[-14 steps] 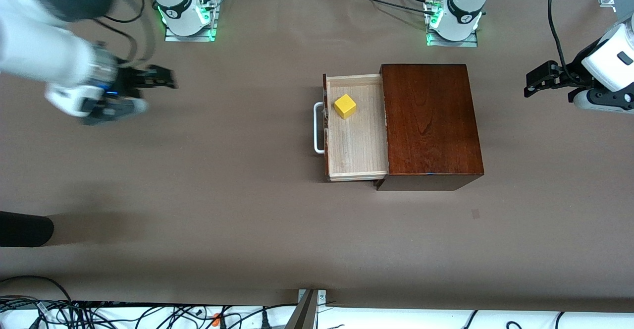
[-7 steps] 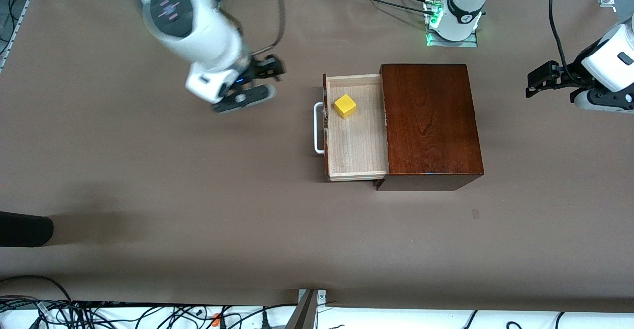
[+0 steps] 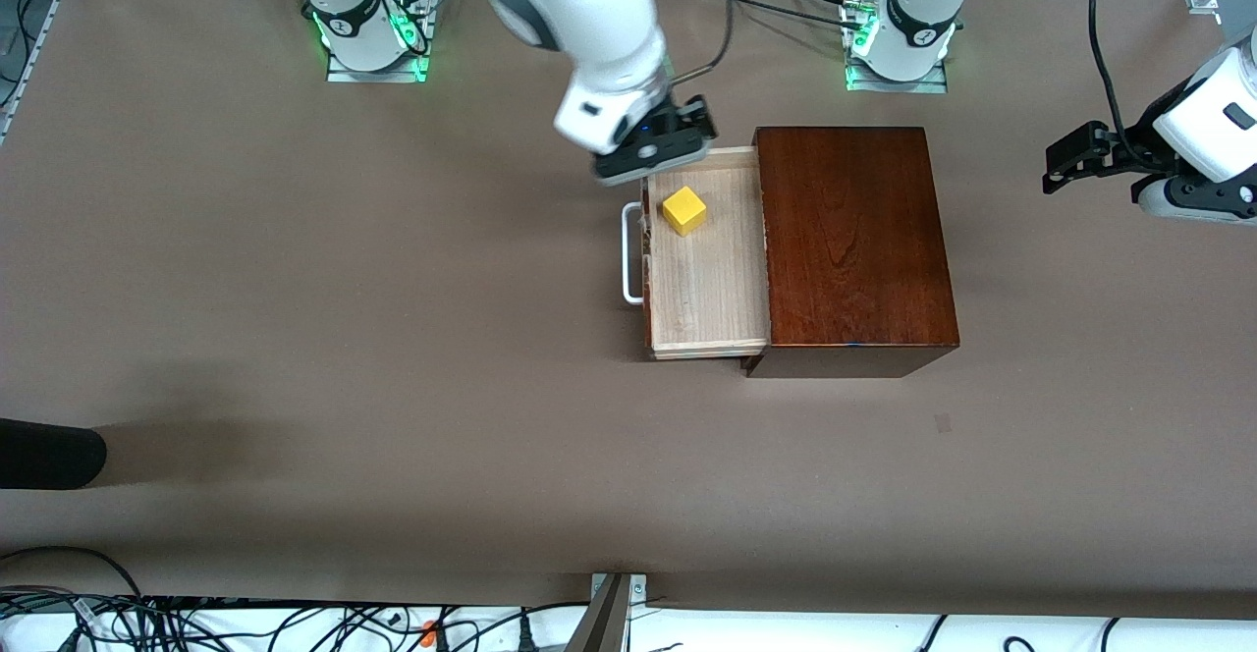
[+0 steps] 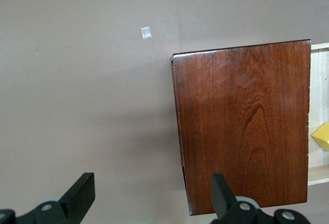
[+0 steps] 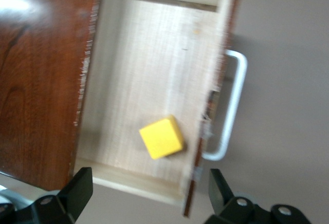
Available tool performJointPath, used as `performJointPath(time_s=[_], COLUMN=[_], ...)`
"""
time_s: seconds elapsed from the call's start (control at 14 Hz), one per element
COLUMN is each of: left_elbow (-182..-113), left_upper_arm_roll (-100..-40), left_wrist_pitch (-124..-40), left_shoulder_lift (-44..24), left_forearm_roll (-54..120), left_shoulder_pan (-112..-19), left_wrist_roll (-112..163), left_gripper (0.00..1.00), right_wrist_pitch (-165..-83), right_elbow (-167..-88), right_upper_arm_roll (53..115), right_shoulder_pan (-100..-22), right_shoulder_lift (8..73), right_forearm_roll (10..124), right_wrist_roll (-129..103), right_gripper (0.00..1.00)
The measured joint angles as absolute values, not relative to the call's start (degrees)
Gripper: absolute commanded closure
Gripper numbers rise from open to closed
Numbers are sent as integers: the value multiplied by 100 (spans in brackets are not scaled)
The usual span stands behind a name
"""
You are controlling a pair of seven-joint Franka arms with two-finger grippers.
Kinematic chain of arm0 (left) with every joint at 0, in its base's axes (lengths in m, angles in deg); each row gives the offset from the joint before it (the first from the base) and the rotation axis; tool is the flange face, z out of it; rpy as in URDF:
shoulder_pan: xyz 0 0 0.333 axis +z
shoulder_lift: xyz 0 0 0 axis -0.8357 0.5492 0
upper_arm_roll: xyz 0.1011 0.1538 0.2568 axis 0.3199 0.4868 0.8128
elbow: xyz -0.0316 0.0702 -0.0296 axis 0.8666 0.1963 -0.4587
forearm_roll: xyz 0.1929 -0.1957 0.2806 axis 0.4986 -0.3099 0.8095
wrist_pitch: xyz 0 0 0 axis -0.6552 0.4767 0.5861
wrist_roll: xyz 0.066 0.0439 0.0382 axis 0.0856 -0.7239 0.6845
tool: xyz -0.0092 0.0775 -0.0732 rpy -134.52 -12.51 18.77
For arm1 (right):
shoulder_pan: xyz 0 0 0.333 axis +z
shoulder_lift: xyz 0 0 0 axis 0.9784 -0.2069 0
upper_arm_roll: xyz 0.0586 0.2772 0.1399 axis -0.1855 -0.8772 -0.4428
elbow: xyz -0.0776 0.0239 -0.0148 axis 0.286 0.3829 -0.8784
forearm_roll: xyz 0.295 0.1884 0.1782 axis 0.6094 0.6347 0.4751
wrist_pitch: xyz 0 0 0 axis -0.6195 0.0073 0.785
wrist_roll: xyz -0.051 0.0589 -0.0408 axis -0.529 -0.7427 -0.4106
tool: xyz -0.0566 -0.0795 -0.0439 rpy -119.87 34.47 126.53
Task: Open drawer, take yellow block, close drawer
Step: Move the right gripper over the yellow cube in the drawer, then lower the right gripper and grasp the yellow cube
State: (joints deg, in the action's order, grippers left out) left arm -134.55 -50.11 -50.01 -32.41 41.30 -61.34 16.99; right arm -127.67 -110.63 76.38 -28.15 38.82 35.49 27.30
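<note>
a dark wooden box [image 3: 854, 240] sits on the brown worktop [image 3: 393, 338] with its drawer [image 3: 707, 289] pulled out toward the right arm's end. the yellow block [image 3: 684, 210] lies inside, apparently closest to the corner farthest from the front camera. the right gripper [image 3: 656, 146] hovers over that corner, jaws wide and empty. the left gripper [image 3: 1075, 156] waits beside the box, jaws wide and empty.

Right gripper [image 3: 656, 141] now over drawer [image 3: 709, 313] (previously well aside).
</note>
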Motion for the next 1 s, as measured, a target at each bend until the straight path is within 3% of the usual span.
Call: performJointPath(time_s=[0.57,0.79,1.0], left_elbow=[-13455,-13455,-13455], left_upper_arm_roll=[-5011,-5018,-5046], left_wrist_pitch=[-5002,-5002,-5002], left_shoulder_lift=[-3241,-3240,-3240], left_forearm_roll=[4131,4131,4131], left_shoulder_pan=[-6134,-6136,-6148], left_wrist_roll=[1699,1699,1699], left_gripper=[0,0,0], right_wrist_pitch=[-13779,-13815,-13834], right_elbow=[-11031,-11014,-11007], right_upper_arm_roll=[7685,7685,7696], right_shoulder_pan=[-2471,-2449,-2449], right_shoulder_lift=[3012,2751,2647], right_forearm_roll=[2554,2449,2372], right_wrist_roll=[2697,2495,2296], right_gripper=[0,13,14])
